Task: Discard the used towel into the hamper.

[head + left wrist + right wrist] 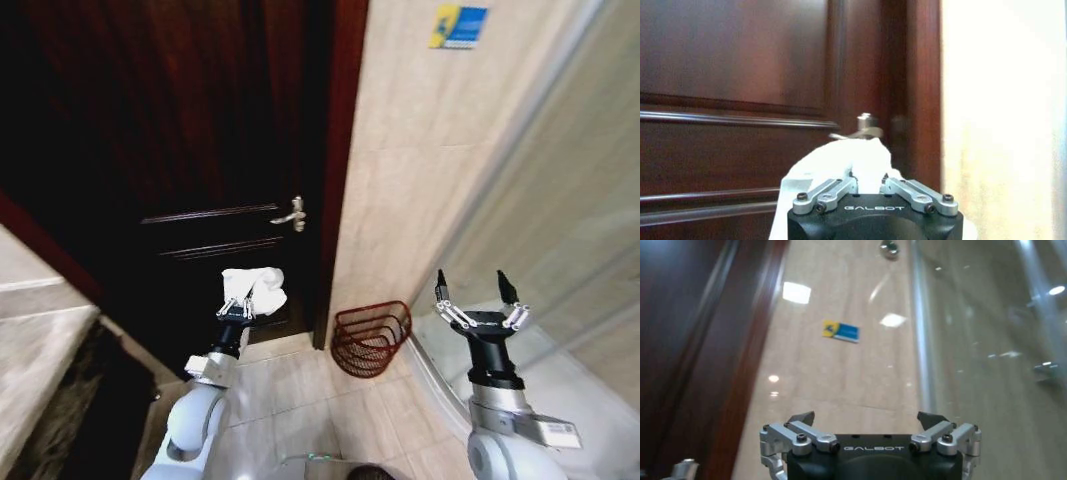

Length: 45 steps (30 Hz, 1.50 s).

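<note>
The left gripper [247,303] is clenched on a crumpled white towel [255,285], held raised in front of the dark wooden door [180,130] just below its lever handle [291,215], presumably to carry it clear of the floor. The red mesh hamper [371,337] sits on the tiles to the right, against the beige wall. The right gripper [478,296] waits near the shower glass [560,220], jaws spread and empty
</note>
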Motion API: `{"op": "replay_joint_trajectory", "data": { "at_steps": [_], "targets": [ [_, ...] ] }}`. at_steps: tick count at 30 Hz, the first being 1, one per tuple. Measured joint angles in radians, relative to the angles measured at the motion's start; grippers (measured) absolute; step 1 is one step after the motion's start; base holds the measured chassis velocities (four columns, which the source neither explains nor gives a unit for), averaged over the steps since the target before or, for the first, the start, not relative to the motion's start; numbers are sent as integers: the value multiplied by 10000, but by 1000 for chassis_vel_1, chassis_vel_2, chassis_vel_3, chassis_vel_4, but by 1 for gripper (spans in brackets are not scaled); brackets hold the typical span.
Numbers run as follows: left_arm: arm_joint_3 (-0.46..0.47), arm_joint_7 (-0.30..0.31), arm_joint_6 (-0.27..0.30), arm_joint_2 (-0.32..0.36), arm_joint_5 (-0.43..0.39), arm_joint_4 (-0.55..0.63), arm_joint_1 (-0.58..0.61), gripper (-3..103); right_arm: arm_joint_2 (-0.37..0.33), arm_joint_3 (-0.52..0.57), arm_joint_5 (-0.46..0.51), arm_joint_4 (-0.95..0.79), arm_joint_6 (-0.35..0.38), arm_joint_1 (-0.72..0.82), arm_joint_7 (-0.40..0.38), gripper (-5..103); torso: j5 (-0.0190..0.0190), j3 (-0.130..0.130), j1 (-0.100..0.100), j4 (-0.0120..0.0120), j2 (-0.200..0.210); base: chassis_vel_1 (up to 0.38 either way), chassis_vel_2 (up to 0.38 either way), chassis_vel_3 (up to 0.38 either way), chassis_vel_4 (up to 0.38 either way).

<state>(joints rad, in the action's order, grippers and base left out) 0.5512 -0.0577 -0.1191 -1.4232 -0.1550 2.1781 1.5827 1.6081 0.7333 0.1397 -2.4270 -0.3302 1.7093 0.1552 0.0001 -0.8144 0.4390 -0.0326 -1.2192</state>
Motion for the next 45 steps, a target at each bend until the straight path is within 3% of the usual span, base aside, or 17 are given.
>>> {"op": "replay_joint_trajectory", "data": {
  "at_steps": [19, 37, 42, 45],
  "targets": [
    [-307, -52, -116, 143, -17, -425, -344, 6, 0, -70, -257, 313, -115, -140, 141, 100, 0, 0, -1, 0, 0, -134, -127, -127, -126],
    [-2106, -141, -732, 496, -8, -2621, -2174, 6, 0, -43, -767, 784, 86, -697, 86, 100, -1, 0, 0, 0, 0, -54, -56, -53, -57],
    [-2415, 35, -504, 799, -506, -3102, -2733, 6, 0, -177, -964, 866, 15, -788, 116, 100, 0, 0, 0, -1, 0, 0, 0, 0, 0],
    [-2921, 290, -396, 1272, -1666, -3997, -3541, 6, 0, -321, -1337, 961, -92, -774, -91, 100, -1, 0, 0, -1, 0, 0, 0, 0, 0]
  ]
}}
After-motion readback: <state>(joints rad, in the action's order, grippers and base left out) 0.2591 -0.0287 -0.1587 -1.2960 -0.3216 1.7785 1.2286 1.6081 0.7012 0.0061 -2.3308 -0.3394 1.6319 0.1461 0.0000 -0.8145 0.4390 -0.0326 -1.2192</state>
